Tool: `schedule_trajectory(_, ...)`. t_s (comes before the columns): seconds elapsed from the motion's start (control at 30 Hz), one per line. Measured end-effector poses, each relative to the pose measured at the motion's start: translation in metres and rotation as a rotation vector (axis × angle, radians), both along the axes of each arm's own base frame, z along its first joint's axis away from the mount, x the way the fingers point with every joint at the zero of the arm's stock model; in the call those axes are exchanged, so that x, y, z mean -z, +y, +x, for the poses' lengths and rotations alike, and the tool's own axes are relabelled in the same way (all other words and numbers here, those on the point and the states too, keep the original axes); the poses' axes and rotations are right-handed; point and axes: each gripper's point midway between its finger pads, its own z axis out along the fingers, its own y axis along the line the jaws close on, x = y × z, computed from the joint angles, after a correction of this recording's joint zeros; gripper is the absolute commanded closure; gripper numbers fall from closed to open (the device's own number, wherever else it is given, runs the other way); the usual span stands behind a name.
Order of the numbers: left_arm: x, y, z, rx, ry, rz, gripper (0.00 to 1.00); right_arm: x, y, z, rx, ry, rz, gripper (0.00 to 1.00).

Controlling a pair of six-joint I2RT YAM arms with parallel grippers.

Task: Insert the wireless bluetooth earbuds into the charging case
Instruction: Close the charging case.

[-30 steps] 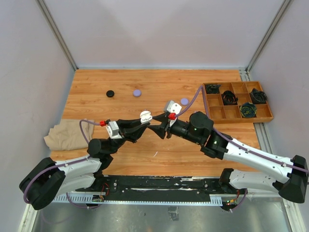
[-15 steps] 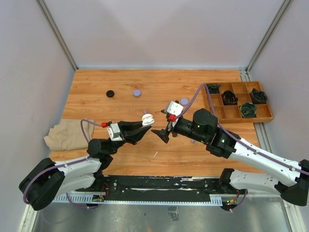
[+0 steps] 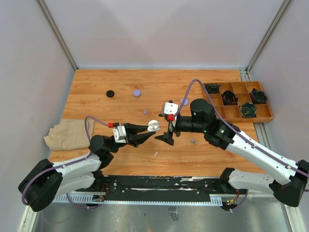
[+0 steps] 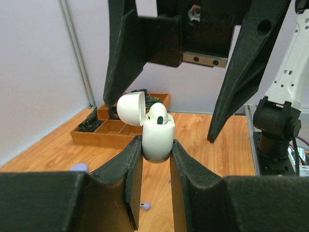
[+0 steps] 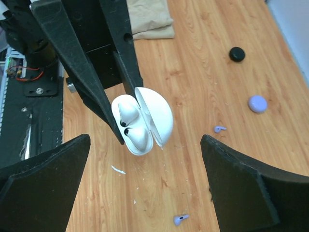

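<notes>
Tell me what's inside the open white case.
Two white earbuds sit in the white case, held by the left gripper. Their stems are hidden in the case body.

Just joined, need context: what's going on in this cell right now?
The left gripper is shut on an open white charging case, held above the table with white earbuds seated inside. The right gripper stands open right in front of the case, holding nothing. Two lavender earbuds lie loose on the wooden tabletop, not yet in any case.
</notes>
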Motion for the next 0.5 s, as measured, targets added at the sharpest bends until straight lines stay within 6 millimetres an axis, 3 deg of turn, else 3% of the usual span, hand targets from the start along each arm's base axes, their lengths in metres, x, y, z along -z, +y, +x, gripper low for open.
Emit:
schedule_trajectory(0.2, 0.001, -0.007, -0.001, 0.035, 0.000, 0.015, 1.00, 0.016, 0.009, -0.006, -0.080, 0.053, -0.048, 0.01)
schedule_trajectory(0.5, 0.011, -0.009, 0.010, 0.010, 0.091, 0.007, 1.00, 0.018, 0.012, -0.014, -0.137, 0.068, -0.063, 0.01)
